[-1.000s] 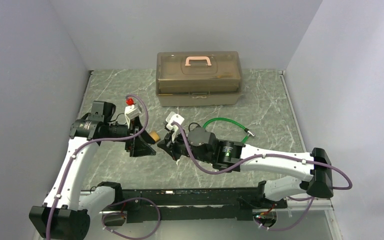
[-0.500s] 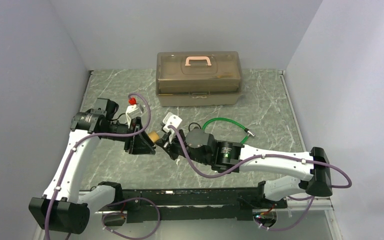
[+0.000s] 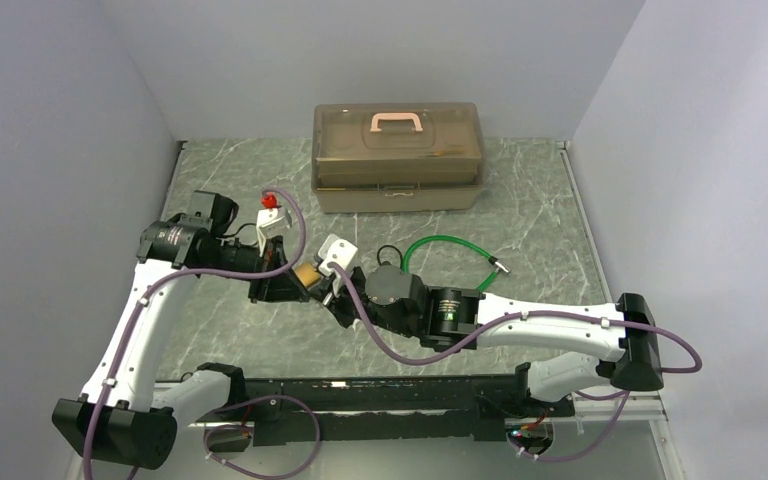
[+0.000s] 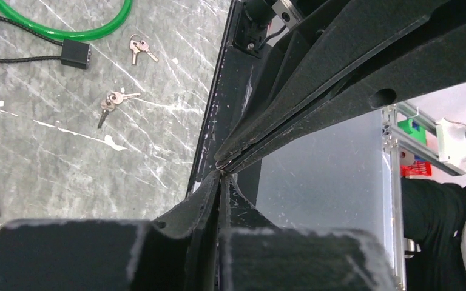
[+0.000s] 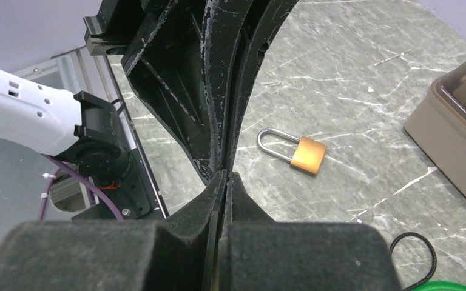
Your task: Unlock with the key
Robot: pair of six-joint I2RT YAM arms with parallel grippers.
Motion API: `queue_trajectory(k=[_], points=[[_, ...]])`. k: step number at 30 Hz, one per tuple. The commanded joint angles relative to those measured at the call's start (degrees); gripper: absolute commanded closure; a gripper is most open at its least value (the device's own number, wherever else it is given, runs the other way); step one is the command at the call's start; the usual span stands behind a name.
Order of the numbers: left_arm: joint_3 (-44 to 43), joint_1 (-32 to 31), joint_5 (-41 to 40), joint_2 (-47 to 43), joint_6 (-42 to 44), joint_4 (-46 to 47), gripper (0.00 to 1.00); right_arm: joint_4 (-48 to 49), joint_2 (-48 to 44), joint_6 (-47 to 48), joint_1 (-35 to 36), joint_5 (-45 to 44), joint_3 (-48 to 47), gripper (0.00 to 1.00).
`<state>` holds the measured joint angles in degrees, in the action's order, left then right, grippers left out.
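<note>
Out over the middle of the table (image 3: 540,220), in front of the two arm bases, the arms reach toward each other and their tools meet tip to tip. The left tool (image 4: 221,176) is closed, its two black fingers pressed together with nothing showing between them. The right tool (image 5: 225,176) is closed just as tightly, and nothing can be seen in its grip either. Each wrist view shows the other tool's closed fingers coming in from above to touch its own tips. Under and just beyond this meeting point a brass padlock (image 5: 308,154) lies flat on the marbled surface, its steel loop pointing toward the left arm, apart from both tools. Seen from above, it shows as a brass patch between the two tools. On the right arm's side a bunch of keys (image 4: 110,103) lies loose on the table, and a second bunch (image 4: 140,50) lies a little beyond it; neither touches a tool, and the overhead view does not show them. Near the second bunch sits a small black block (image 4: 76,54) on a thin black cord, beside a green cable (image 3: 447,238) curved in a loop. At the far edge, against the back wall, stands a closed brownish box (image 3: 350,130) with a pink handle (image 3: 396,122).
</note>
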<state>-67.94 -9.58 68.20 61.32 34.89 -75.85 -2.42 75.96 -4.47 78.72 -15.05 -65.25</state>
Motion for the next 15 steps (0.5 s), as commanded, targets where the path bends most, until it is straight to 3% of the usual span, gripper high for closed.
queue_trajectory(k=[1,4,15], points=[[-2.5,-0.4,-0.5,-1.3,1.1,-2.1,0.84,2.1,-2.1,0.8,0.8,-2.0,-1.6,1.00],[-1.9,-0.4,0.1,-2.1,1.5,-2.7,0.72,1.7,-2.0,1.1,1.1,-2.7,-1.9,1.00],[-2.0,-1.6,1.4,-2.5,2.5,-4.2,0.61,2.1,-3.2,1.3,1.7,-4.2,-1.4,1.00]])
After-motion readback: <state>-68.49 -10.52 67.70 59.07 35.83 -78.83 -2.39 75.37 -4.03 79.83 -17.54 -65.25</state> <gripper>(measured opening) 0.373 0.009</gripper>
